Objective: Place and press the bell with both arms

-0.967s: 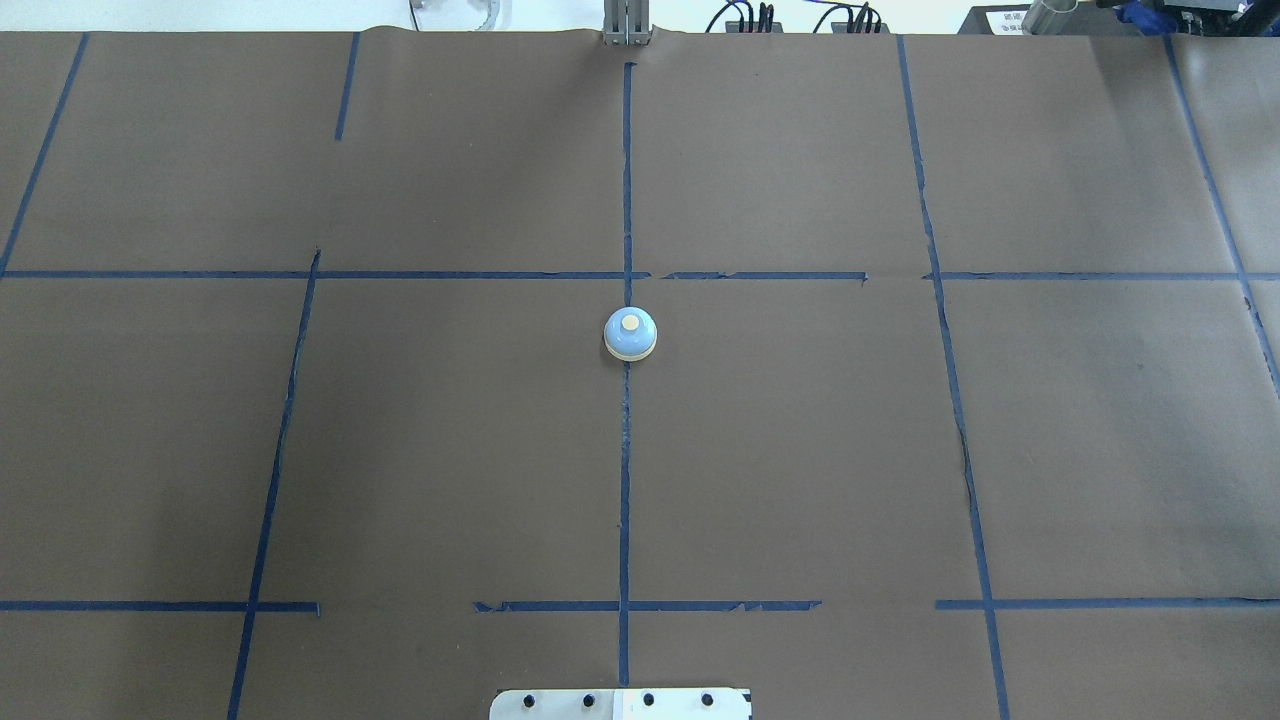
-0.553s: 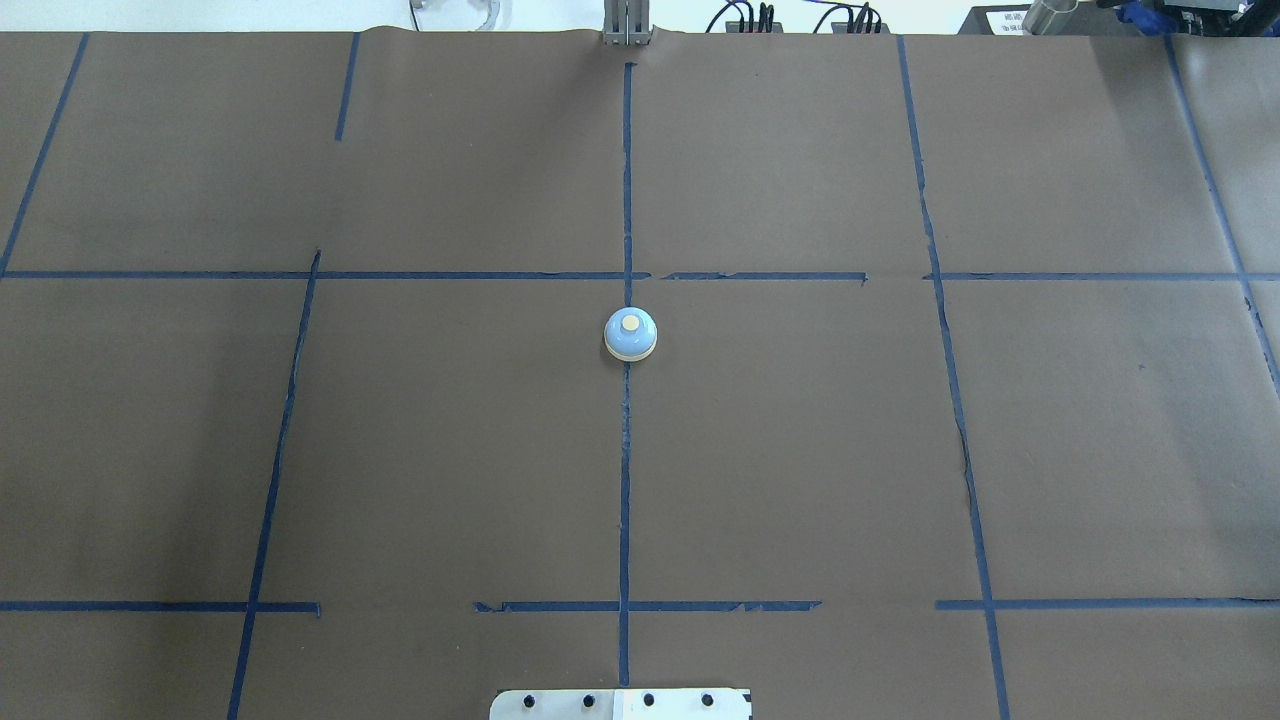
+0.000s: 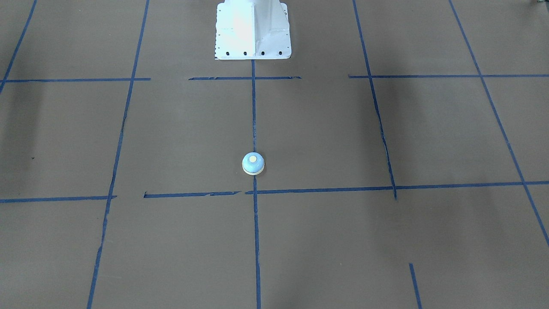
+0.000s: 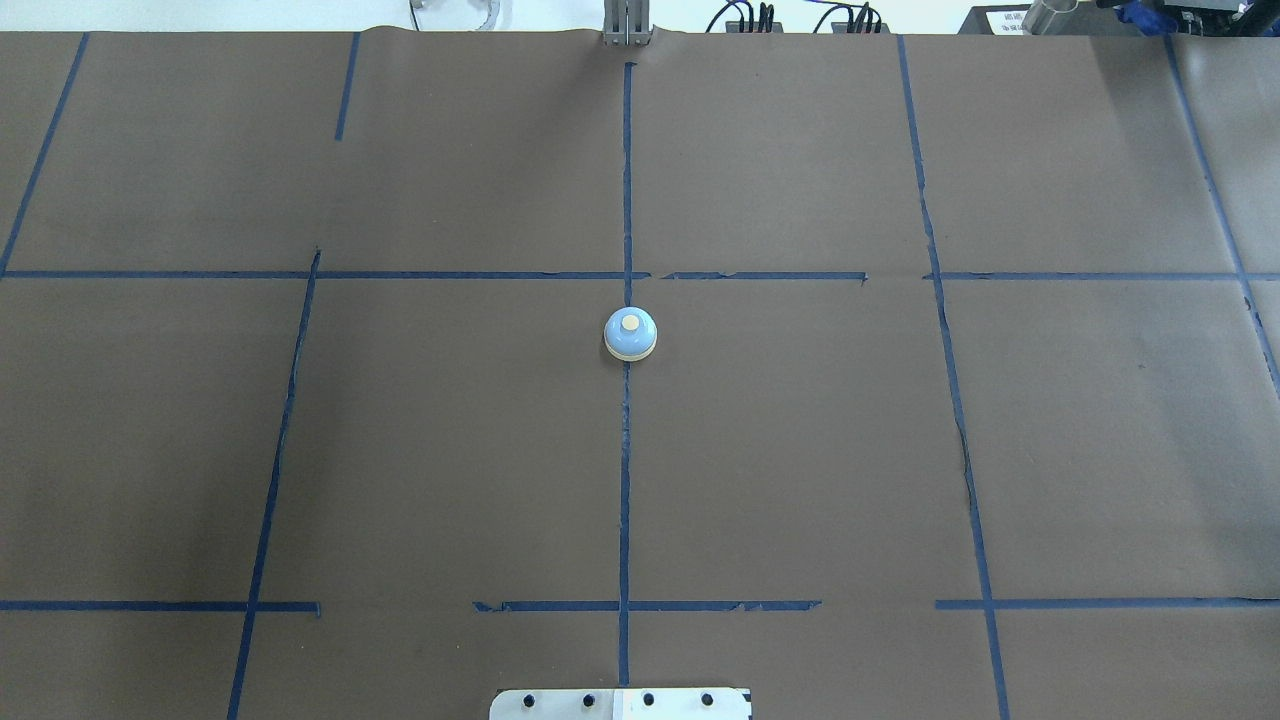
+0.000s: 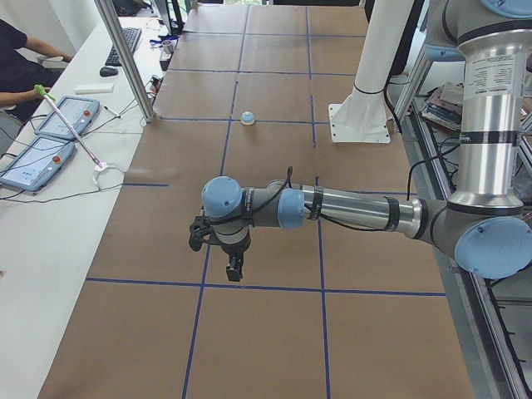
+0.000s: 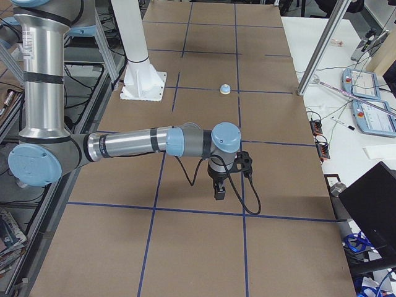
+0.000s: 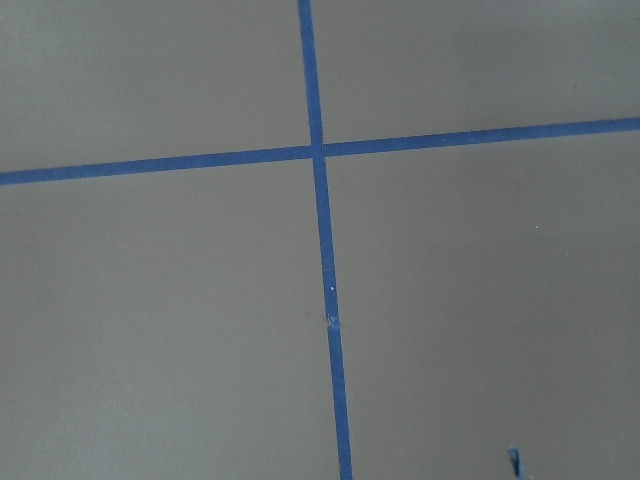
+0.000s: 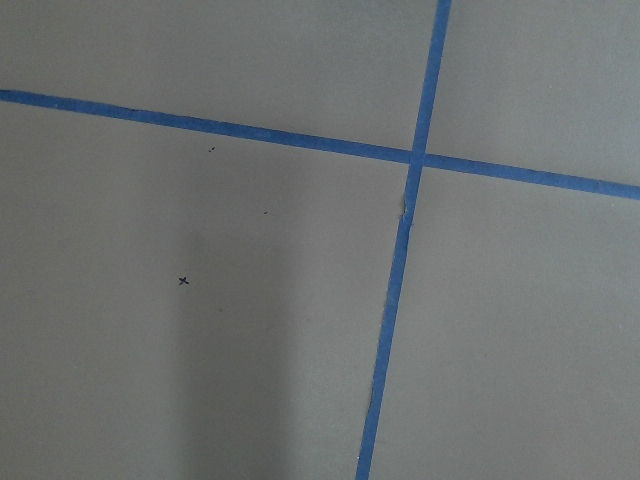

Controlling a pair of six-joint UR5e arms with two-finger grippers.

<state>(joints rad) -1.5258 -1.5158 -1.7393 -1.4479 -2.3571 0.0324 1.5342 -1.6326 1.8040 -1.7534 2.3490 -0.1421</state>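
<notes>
Light-blue bell [image 4: 630,335] sits on the brown paper [image 4: 800,450], astride the centre tape line [image 4: 625,480]. It is upright, button [image 4: 630,323] skyward, and round, so its only axis is vertical. Left gripper [image 5: 226,259] and right gripper [image 6: 218,187] hang well apart from it; whether their jaws are parted or closed, cannot tell. Judged: bell looks placed, pressing unconfirmed.

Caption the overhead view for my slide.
Bell upright on the centre tape line of the paper-covered table, nothing touching it.

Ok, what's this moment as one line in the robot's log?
bell: upright on centre tape line, nothing touching | left arm: away from bell | right arm: away from bell
</notes>
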